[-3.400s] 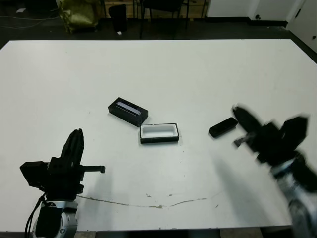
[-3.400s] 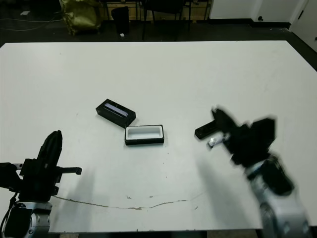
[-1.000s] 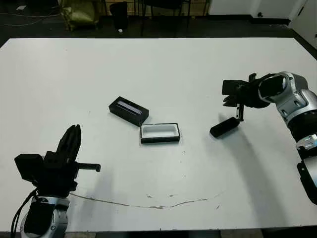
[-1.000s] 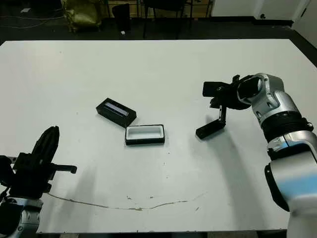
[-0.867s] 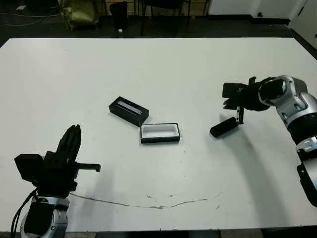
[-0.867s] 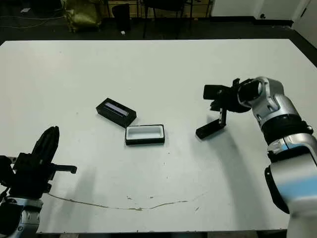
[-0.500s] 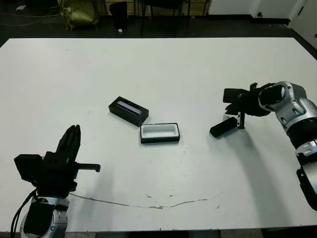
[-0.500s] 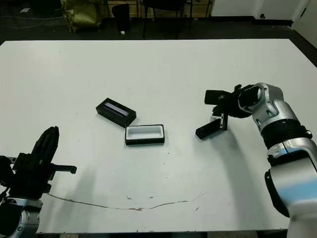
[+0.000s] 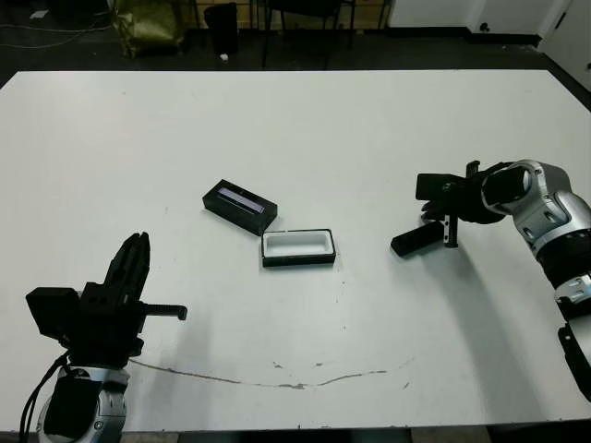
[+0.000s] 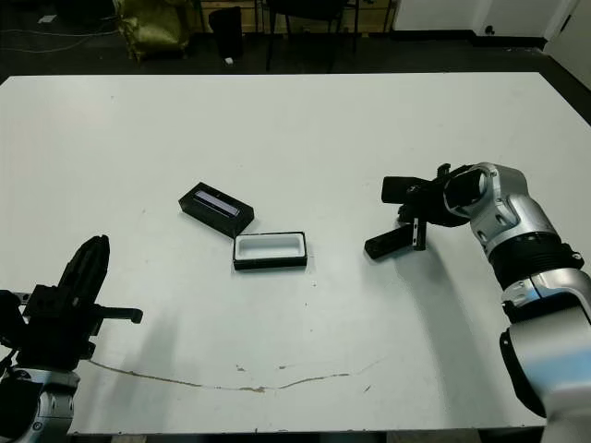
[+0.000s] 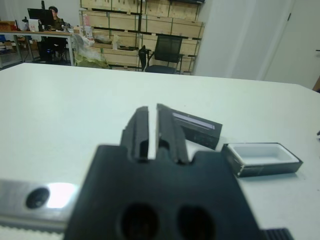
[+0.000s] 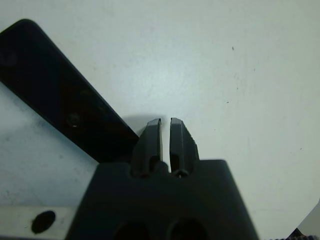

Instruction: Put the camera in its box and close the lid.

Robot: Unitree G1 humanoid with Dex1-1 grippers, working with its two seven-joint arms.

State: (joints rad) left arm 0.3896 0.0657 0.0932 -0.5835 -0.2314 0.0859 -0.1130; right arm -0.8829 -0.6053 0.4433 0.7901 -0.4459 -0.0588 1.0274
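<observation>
right end effector (image 9: 450,233) lower, tips beside camera (image 9: 416,240)

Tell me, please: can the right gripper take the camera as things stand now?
Probably yes. The right gripper hangs right at the near end of the camera, and nothing lies between them. But its fingers are shut and beside the bar, not around it, so it must open first.
</observation>
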